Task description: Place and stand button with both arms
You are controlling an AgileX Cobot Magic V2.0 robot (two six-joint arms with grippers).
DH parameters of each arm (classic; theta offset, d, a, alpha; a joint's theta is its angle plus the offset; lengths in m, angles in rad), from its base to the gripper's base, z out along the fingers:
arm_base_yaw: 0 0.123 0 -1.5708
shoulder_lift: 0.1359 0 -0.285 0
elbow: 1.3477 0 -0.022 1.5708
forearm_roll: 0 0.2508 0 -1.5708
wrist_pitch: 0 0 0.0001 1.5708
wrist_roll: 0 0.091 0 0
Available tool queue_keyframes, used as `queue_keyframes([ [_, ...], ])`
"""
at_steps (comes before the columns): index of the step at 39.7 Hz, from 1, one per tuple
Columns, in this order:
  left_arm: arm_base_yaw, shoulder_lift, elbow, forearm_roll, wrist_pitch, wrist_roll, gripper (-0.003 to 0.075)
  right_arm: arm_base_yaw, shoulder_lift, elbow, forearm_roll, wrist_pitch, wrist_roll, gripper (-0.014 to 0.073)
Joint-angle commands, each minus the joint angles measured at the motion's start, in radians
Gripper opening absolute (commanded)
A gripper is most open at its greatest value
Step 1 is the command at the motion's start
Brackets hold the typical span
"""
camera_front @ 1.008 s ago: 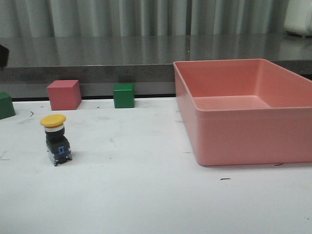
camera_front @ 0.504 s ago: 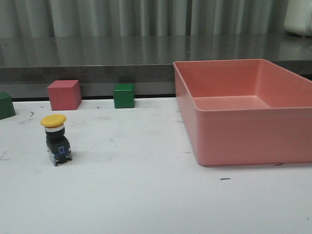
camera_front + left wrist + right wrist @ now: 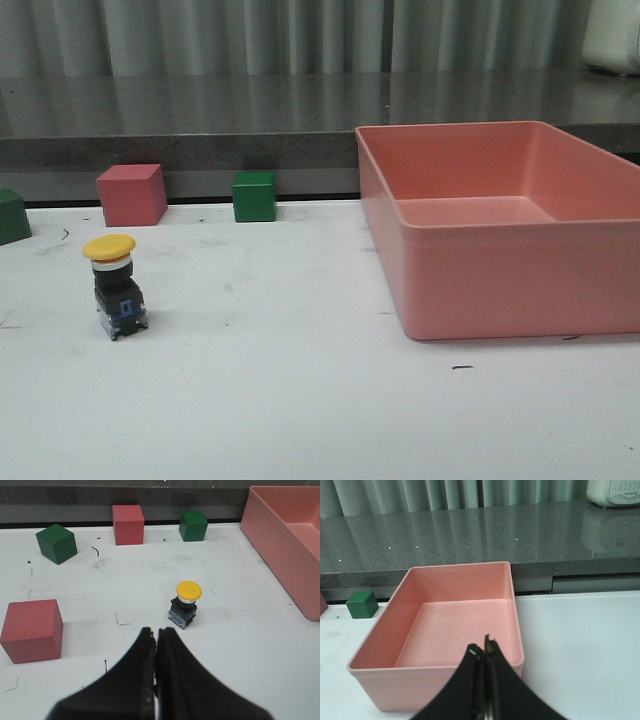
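Note:
The button [image 3: 113, 285] stands upright on the white table at the left, yellow cap on top, black body and bluish base below. It also shows in the left wrist view [image 3: 186, 603]. My left gripper [image 3: 155, 631] is shut and empty, a short way back from the button and clear of it. My right gripper [image 3: 482, 649] is shut and empty, raised in front of the pink bin [image 3: 435, 675]. Neither arm shows in the front view.
The pink bin [image 3: 500, 275] stands at the right, nothing in it. A pink cube [image 3: 131, 194] and a green cube [image 3: 254, 196] sit along the back edge, another green cube [image 3: 10, 216] at far left. A second pink cube [image 3: 32, 630] lies near my left gripper.
A dark shape at the front view's far left edge one second ago has gone from view. The button and cubes have not moved.

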Motion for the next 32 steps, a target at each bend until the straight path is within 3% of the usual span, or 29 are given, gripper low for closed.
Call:
queue_keyframes([
  [1,-0.006,0.006,-0.036,-0.005,-0.072,-0.006,-0.0020,0.001,0.009,-0.027,-0.008,-0.089,-0.005,-0.0070],
  [26,-0.006,0.006,-0.036,-0.005,-0.071,-0.006,-0.0020,0.001,0.009,-0.027,-0.008,-0.089,-0.005,-0.0070],
  [32,-0.004,-0.008,-0.009,0.000,-0.188,-0.006,-0.0020,0.001,0.009,-0.027,-0.008,-0.089,-0.005,-0.0070],
])
